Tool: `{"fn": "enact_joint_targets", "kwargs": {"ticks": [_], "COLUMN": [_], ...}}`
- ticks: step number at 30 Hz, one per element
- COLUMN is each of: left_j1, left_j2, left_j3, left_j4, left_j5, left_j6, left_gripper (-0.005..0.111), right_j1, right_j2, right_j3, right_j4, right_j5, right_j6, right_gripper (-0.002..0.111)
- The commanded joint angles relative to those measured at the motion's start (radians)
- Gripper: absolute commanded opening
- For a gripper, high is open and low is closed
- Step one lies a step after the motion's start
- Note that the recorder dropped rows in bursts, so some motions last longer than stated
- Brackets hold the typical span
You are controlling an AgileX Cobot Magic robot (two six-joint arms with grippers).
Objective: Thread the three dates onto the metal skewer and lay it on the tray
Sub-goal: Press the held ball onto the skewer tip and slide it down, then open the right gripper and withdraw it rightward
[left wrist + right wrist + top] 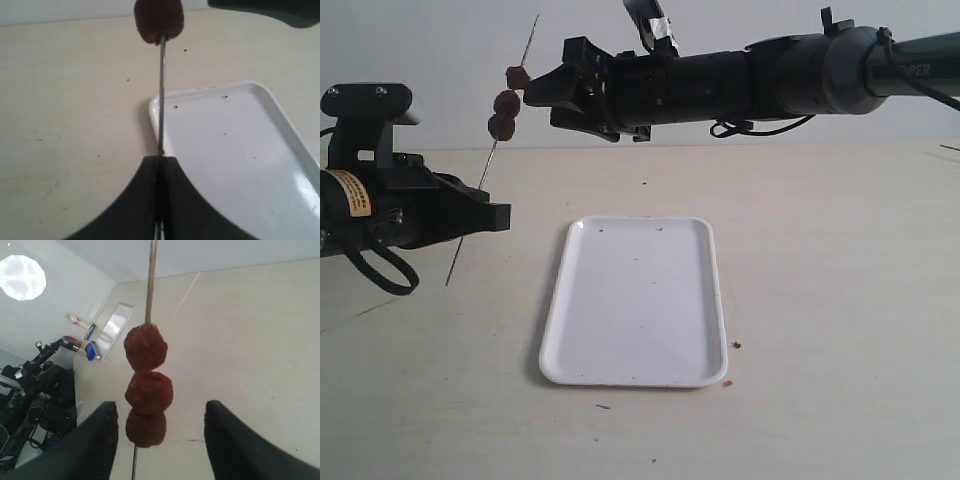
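1. The three dates (149, 391) are all sitting on the metal skewer (150, 280), each one touching the next. The threading is looking finished, so I am judging that the step in hand is laying the skewer on the tray (552, 340).
2. The left claw (160, 167) is pressed together on the skewer below the dates. It is holding the skewer tilted in the air, left of the tray and above the counter (840, 300), and the lower tip is hanging free.
3. The right claw (160, 407) is spread, with one finger (95, 440) at each side of the dates. I am not seeing it touching them.
4. To do the step well, the right claw is needing to draw away straight without brushing the dates. A sideways push could be sliding them along the rod or twisting it in the pinch.
5. The left arm is then needing to carry the skewer over the long middle of the tray. It should be turning the skewer nearly flat, gently, so that the dates are not slipping toward the free upper end.
6. The rod is looking about as long as the tray, so it should be lying along the long side and low over the white floor before the pinch is opening. A drop from higher up could be sending it rolling over the low rim.
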Motion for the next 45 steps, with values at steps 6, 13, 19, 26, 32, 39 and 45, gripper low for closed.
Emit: {"fn": "enact_joint_targets", "kwargs": {"ticks": [6, 13, 19, 26, 32, 39, 45], "left_j1": [0.002, 0.002, -0.062, -0.195, -0.198, -0.2, -0.237], "left_j2": [-0.005, -0.005, -0.005, 0.019, 0.136, 0.269, 0.339], "left_j3": [-0.007, -0.007, -0.007, -0.028, -0.135, -0.237, -0.288], "left_j4": [0.004, 0.084, 0.099, 0.013, -0.052, -0.156, -0.179], "left_j5": [0.021, 0.128, 0.192, 0.212, 0.333, 0.366, 0.345], "left_j6": [-0.006, -0.006, -0.006, -0.014, -0.014, -0.014, -0.014], "left_gripper": [0.0, 0.0, 0.0, 0.0, 0.0, 0.0, 0.0], "right_j1": [0.001, -0.057, -0.143, -0.197, -0.195, -0.195, -0.195], "right_j2": [-0.001, -0.001, -0.001, -0.004, -0.056, -0.213, -0.402], "right_j3": [0.0, 0.0, 0.0, 0.0, 0.007, 0.182, 0.455], "right_j4": [-0.004, -0.085, -0.253, -0.547, -0.682, -0.74, -0.664], "right_j5": [0.015, 0.025, 0.088, 0.143, 0.09, -0.208, -0.599], "right_j6": [-0.017, -0.017, 0.001, 0.053, 0.129, 0.149, 0.097], "right_gripper": [0.053, 0.051, 0.027, 0.0, 0.0, 0.0, 0.0]}}
